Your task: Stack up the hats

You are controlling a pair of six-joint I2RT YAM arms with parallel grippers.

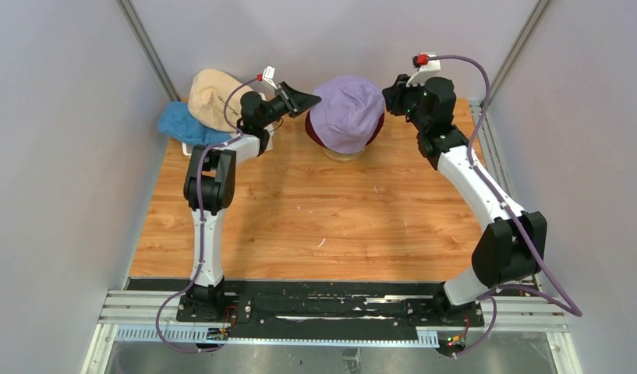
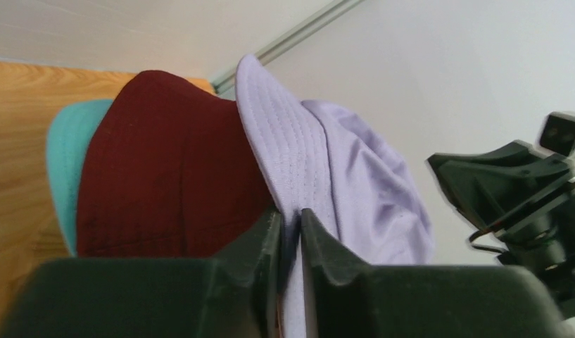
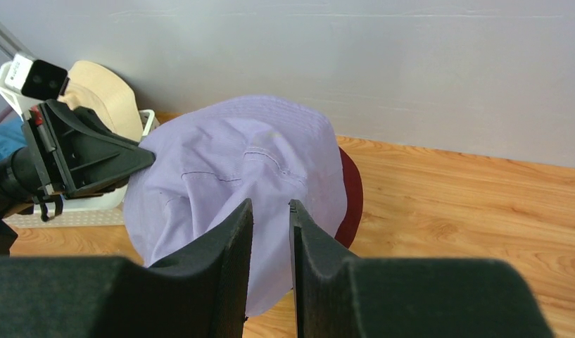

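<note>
Holdings, both arms, far edge of the wooden table (image 1: 315,226):

1. Left gripper (image 2: 290,215): my jaws are closed, pinching the stitched brim of the lavender hat (image 1: 348,113) at its left edge. The brim rises from between my fingers.
2. Right gripper (image 3: 270,208): my jaws are drawn nearly together on nothing, just off the same hat's right side.
3. Lavender hat: top of the pile, far middle of the table, crown creased, held by my left gripper only.
4. Dark red hat (image 1: 314,135): directly beneath the lavender one, showing past it on both sides.
5. Teal hat (image 2: 62,169): beneath the dark red one. Only a strip of it shows, in the left wrist view.
6. Beige hat (image 1: 214,97): far left corner, at the white basket (image 3: 87,215), well apart from the pile.
7. Blue hat (image 1: 182,123): touching the beige hat on its left side, lower down.
</note>
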